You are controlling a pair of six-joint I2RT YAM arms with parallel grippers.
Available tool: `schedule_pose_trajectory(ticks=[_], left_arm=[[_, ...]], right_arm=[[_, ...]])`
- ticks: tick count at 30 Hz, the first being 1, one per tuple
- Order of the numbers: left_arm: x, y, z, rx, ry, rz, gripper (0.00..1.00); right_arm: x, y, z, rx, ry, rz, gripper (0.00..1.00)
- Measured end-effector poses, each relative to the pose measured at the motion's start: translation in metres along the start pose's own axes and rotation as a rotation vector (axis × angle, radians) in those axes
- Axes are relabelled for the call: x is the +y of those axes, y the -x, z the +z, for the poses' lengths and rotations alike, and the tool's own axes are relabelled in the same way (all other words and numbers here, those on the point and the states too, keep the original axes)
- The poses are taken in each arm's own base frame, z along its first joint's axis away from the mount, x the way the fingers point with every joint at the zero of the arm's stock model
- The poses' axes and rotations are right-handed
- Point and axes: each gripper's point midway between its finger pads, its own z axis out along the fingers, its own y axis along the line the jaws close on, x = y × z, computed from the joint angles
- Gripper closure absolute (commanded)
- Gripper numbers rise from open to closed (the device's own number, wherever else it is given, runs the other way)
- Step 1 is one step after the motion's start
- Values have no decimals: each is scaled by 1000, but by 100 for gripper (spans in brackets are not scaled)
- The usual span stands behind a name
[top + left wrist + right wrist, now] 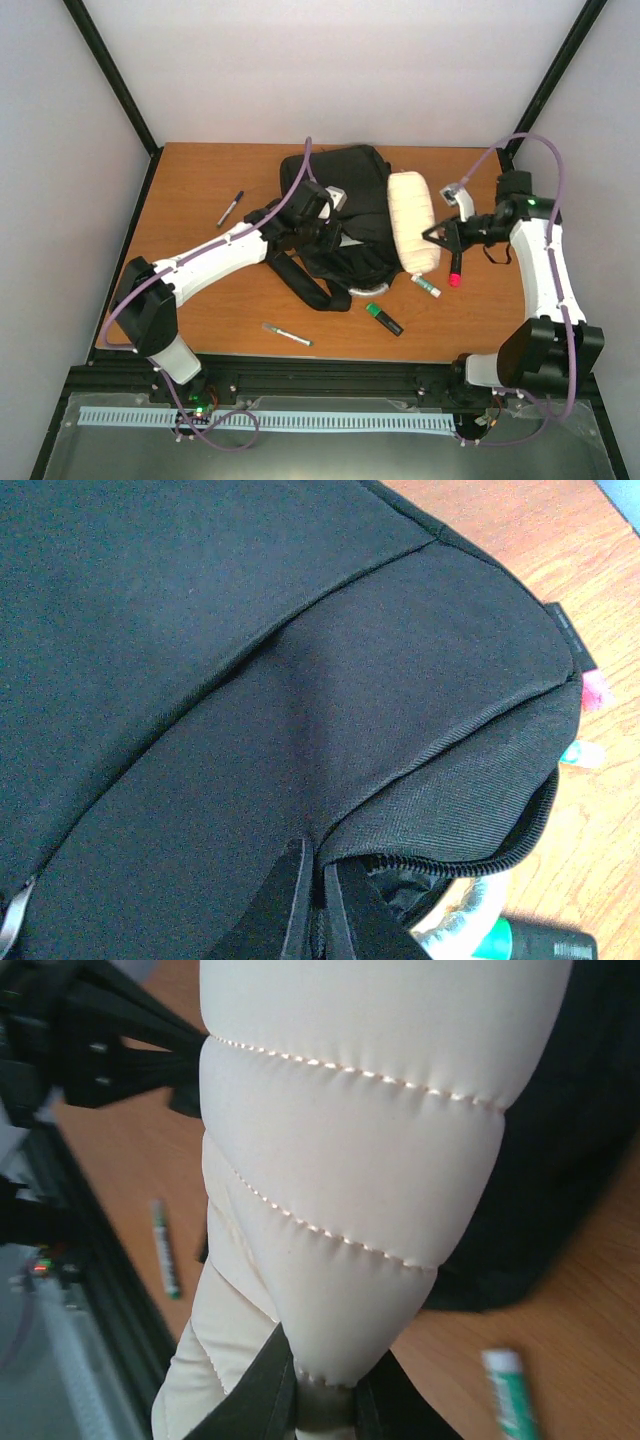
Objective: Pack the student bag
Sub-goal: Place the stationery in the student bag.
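Top external: left claw (333, 237) pinches one student bag (352, 176), right claw (429, 236) one pouch (412, 215).

Left arm (220, 250), left of frame: white shell links, black joint housings, black base block (150, 305).
Right arm (548, 265), right of frame: same build, with a green light (533, 204) near its upper end.
Purple cables (548, 150): one looped along each arm.
Left gripper (320, 910) and right gripper (325, 1405): black fingers.

pouch (412, 222) seemingly on student bag (340, 210), right edge | highlighter (384, 319) before it | pen (230, 208) left
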Motion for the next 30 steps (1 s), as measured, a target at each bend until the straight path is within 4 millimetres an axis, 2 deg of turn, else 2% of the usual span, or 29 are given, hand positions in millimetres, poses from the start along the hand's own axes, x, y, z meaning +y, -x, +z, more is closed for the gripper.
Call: schedule_pose_trajectory(ticks=[3, 6, 8, 13, 17, 21, 26, 30], left_arm=[[-2, 10, 2, -9, -1, -2, 99], [-3, 17, 5, -14, -1, -3, 99], [-4, 20, 5, -15, -1, -2, 99], [-3, 24, 3, -19, 2, -5, 99], [-2, 25, 2, -23, 7, -7, 99], [1, 26, 2, -27, 16, -9, 99], [5, 34, -2, -45, 35, -12, 99], [7, 43, -12, -73, 44, -17, 99]], right_arm=[[24, 10, 15, 5, 105, 19, 97], [44, 11, 26, 18, 196, 67, 97], [53, 7, 32, 31, 237, 98, 97], [78, -18, 50, 118, 307, 163, 97], [105, -20, 56, 160, 377, 170, 97], [110, -30, 62, 181, 426, 254, 97], [107, -71, 77, 254, 452, 410, 97], [114, -92, 72, 259, 434, 443, 97]])
